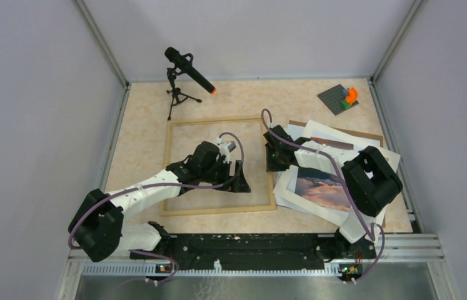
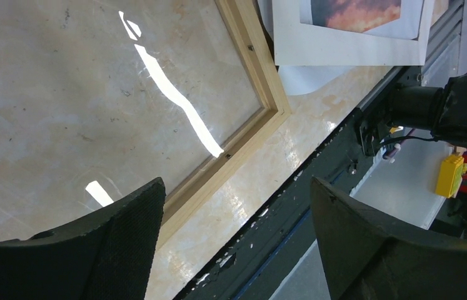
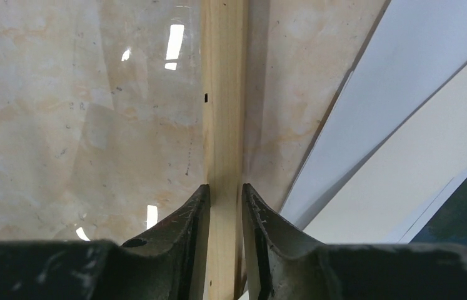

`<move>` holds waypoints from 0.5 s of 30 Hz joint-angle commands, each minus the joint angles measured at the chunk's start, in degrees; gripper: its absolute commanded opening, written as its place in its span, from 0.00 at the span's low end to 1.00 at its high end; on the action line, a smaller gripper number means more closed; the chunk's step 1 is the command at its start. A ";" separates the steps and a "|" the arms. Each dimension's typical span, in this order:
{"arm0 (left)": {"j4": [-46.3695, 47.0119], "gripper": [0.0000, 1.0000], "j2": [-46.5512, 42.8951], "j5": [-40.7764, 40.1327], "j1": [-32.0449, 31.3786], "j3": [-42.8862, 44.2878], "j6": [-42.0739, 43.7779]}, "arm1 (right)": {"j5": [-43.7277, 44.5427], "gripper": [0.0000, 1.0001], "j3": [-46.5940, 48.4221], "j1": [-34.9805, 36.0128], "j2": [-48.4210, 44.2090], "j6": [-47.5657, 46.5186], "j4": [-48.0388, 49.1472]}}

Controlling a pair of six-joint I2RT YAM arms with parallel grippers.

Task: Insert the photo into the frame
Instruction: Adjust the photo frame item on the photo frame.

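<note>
The frame (image 1: pixel 167 169), thin light wood around a glass pane, lies flat on the table left of centre. To its right the photo (image 1: pixel 322 187), a sunset print on white paper, rests on a pile of white sheets. My left gripper (image 1: pixel 241 178) hovers open over the frame's near right corner (image 2: pixel 262 75), with nothing between its fingers (image 2: pixel 130 231). The photo (image 2: pixel 356 12) shows at the top of that view. My right gripper (image 1: pixel 272 159) straddles the frame's right strip (image 3: pixel 223 94), and its jaws press both sides of the wood (image 3: pixel 225 187).
A microphone on a small tripod (image 1: pixel 187 69) stands at the back left. A grey baseplate with coloured bricks (image 1: pixel 341 98) sits at the back right. A white mat (image 1: pixel 327 134) lies on top of the photo and a brown backing board (image 1: pixel 368 135) lies under it. A dark metal rail (image 1: pixel 249 244) runs along the near edge.
</note>
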 commanded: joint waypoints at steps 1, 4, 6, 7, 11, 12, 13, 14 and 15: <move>3.96 0.87 -1.19 3.14 -0.20 -0.25 0.84 | 0.83 0.24 0.45 0.43 0.76 -0.51 2.24; 4.48 0.86 -1.10 4.34 -0.24 -0.10 1.97 | 0.85 0.27 0.64 0.45 1.13 -0.65 2.37; 4.51 0.86 -1.49 4.32 -0.27 -0.14 2.58 | 0.73 0.29 0.82 0.40 1.46 -0.65 2.49; 4.46 0.86 -1.69 4.28 -0.29 -0.03 2.86 | 0.72 0.29 0.80 0.45 1.57 -0.63 2.56; 4.21 0.92 -1.92 3.87 -0.34 0.20 3.92 | 1.11 0.27 0.84 0.43 2.39 -0.44 2.57; 4.20 0.94 -1.85 3.87 -0.40 0.21 4.06 | 1.10 0.25 0.94 0.41 2.65 -0.49 2.41; 4.42 0.95 -1.67 3.86 -0.45 0.08 4.23 | 0.99 0.22 1.13 0.39 2.80 -0.48 2.21; 4.85 0.95 -1.56 3.96 -0.73 -0.01 4.40 | 0.83 0.14 1.38 0.42 2.75 -0.47 2.08; 5.19 0.95 -1.29 3.96 -0.96 -0.08 4.56 | 0.75 0.07 1.58 0.45 2.57 -0.24 1.70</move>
